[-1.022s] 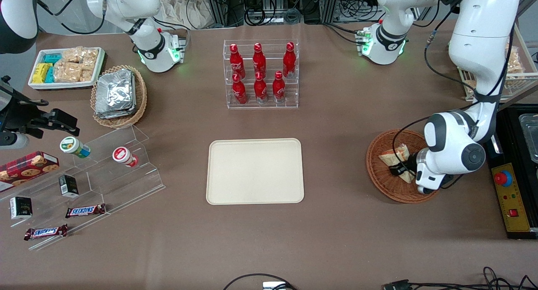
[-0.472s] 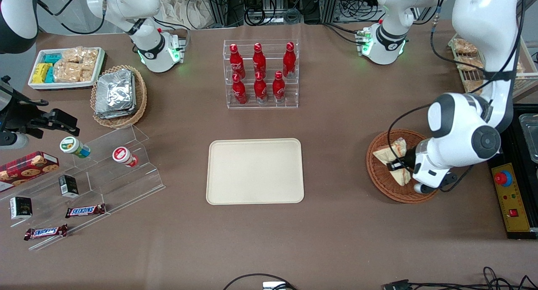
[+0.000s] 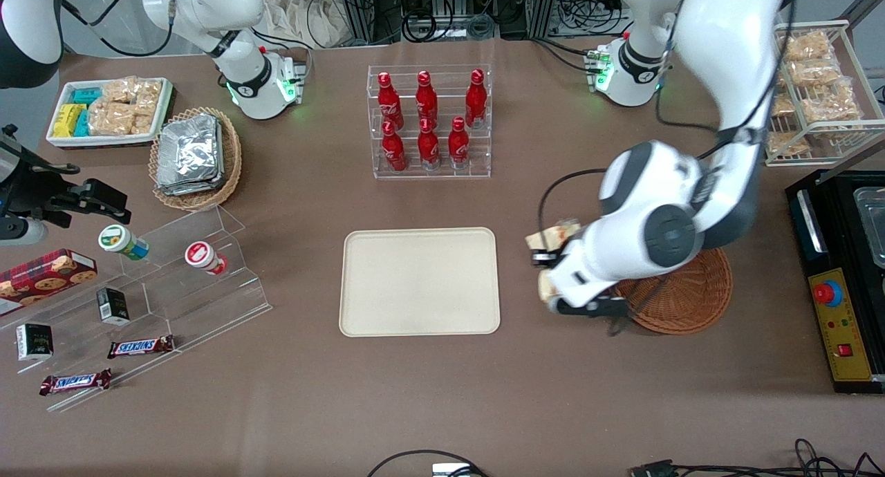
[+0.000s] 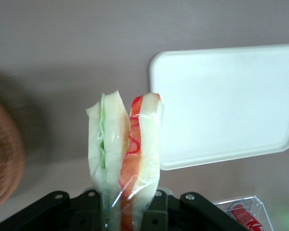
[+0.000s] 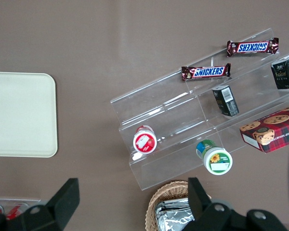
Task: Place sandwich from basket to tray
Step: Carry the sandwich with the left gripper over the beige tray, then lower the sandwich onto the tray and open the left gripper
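Observation:
My left gripper (image 3: 547, 258) is shut on the sandwich (image 3: 553, 238), a wrapped wedge of white bread with red and green filling, and holds it above the bare table between the basket (image 3: 691, 297) and the tray (image 3: 419, 281). In the left wrist view the sandwich (image 4: 125, 149) stands up between the fingers, the gripper (image 4: 126, 211) clamped on its base. The cream tray (image 4: 221, 106) lies just ahead of it and the brown wicker basket (image 4: 2, 154) shows at the edge. The basket looks empty where the arm does not cover it.
A clear rack of red bottles (image 3: 429, 121) stands farther from the front camera than the tray. Toward the parked arm's end are a clear stepped shelf (image 3: 138, 283) with snacks, a lighter wicker basket of foil packets (image 3: 193, 155) and a white bin (image 3: 107, 110). A black control box (image 3: 840, 283) sits beside the basket.
My gripper has lifted the sandwich out of the basket and carried it toward the tray; it now hangs over the table just short of the tray's edge.

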`<control>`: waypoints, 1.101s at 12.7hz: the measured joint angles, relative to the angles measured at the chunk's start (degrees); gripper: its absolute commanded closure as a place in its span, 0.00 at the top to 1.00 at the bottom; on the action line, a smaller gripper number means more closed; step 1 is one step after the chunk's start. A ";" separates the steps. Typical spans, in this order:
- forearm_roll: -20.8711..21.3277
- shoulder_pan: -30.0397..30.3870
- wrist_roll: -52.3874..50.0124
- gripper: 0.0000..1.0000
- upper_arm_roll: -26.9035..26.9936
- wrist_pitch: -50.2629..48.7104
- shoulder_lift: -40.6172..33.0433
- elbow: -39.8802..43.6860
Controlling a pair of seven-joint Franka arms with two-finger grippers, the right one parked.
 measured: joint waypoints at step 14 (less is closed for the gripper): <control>0.18 -8.75 0.43 0.99 -0.06 19.12 22.04 6.32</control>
